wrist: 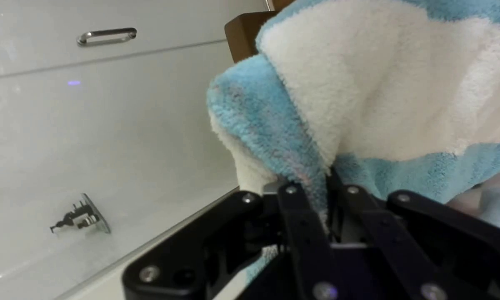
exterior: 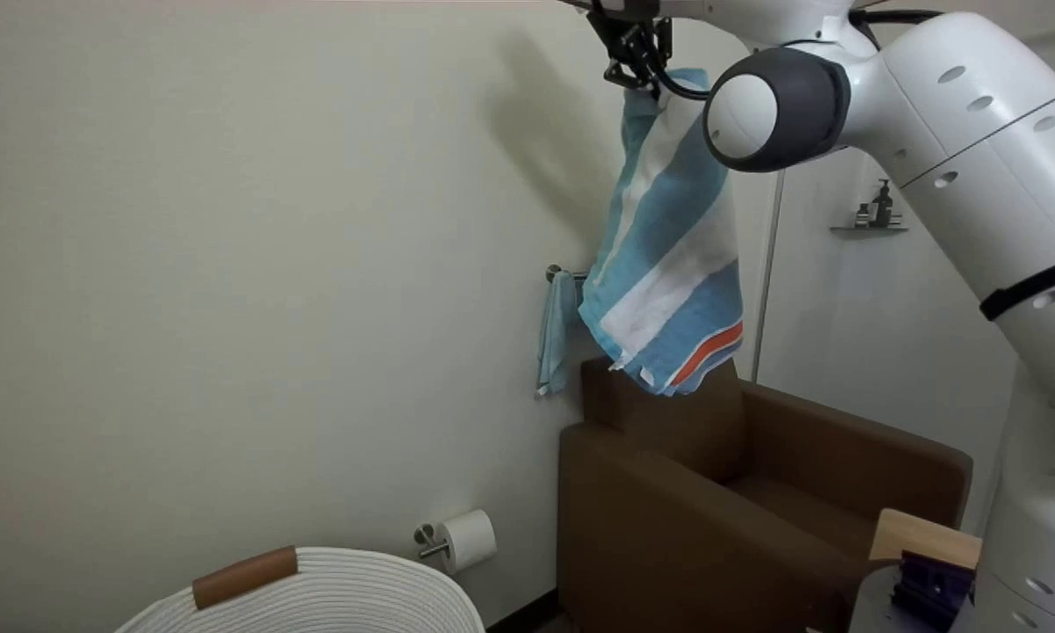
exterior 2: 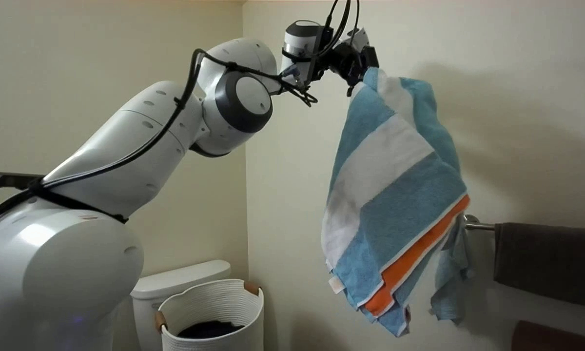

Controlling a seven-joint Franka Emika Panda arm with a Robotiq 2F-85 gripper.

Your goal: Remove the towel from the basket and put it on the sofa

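Beneath the end effector (exterior 2: 361, 77), clasped towel (exterior 2: 395, 190)

A narrow patch of dim, greyish floor (exterior: 556, 625) is showing at the lower edge of an exterior view, lying between a black baseboard (exterior: 526, 613) and a boxy brown single-seat sofa (exterior: 659, 549). The sofa is standing just beside this patch, its underside mostly running out of frame. In both exterior views a round white coiled-rope basket (exterior 2: 243, 339) with brown handles is appearing, with a white toilet (exterior 2: 180, 279) just beside it in one of them; the frame is cutting off both bases, so their contact with the floor cannot be told.
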